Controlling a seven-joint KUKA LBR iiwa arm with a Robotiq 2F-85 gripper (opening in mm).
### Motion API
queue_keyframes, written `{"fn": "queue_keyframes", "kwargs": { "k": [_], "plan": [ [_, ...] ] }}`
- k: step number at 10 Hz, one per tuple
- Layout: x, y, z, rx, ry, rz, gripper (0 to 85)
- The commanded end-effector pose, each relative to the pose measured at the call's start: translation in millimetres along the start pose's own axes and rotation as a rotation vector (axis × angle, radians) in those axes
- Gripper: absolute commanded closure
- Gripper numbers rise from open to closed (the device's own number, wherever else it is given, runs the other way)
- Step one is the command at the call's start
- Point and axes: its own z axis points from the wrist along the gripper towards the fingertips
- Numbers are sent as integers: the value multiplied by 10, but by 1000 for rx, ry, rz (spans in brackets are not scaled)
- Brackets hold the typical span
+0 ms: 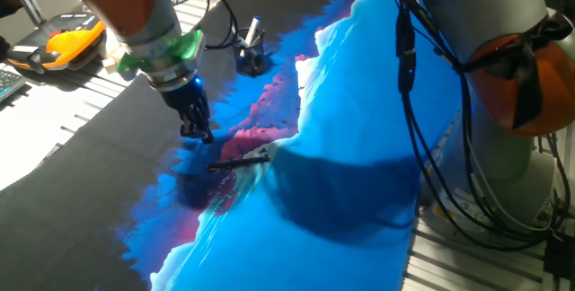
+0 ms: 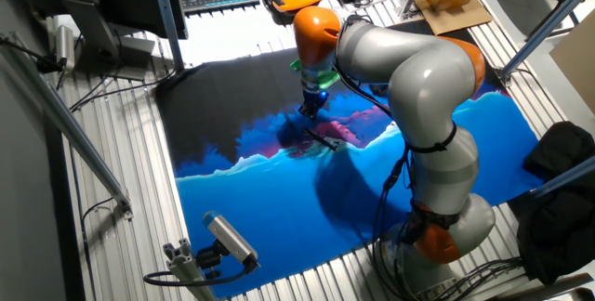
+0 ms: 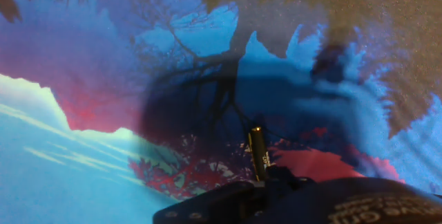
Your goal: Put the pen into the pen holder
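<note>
The gripper [image 1: 199, 132] hung low over the printed mat [image 1: 359, 147], its dark fingers pointing down at the blue and pink part of the picture, close to the surface. Whether its fingers were apart or together could not be told from either fixed view, and the hand view showed only a dark edge of the hand at the bottom of the frame. The pen [image 1: 239, 160] lay flat on the mat just to the right of and nearer than the fingertips, a thin dark stick with a paler end pointing right, resting where the pink patch met the white and blue band. It appeared to lie free, apart from the fingers, though the gap was too small to be sure of. In the other fixed view the pen [image 2: 323, 139] showed as a short dark line just below the gripper [image 2: 310, 111], under the bend of the grey and orange arm [image 2: 409, 69]. In the hand view the pen [image 3: 257, 153] ran up from the bottom edge, its tip catching a small glint over the dark blue shadow. The pen holder [image 1: 251, 59] stood well apart, farther back on the black part of the mat, a squat black cup with a whitish pen [image 1: 252, 32] leaning out of it.
</note>
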Motion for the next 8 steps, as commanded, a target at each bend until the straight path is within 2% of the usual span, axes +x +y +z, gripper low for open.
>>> {"fn": "queue_keyframes", "kwargs": {
  "k": [1,2,3,4,5,8],
  "plan": [
    [-8,-6,28,-3,15,59,680],
    [-2,0,62,14,19,90,680],
    [34,24,119,38,-3,103,510],
    [48,37,163,37,-20,107,510],
    [46,38,200,40,-27,108,510],
    [29,13,294,52,-17,97,510]
  ]
}}
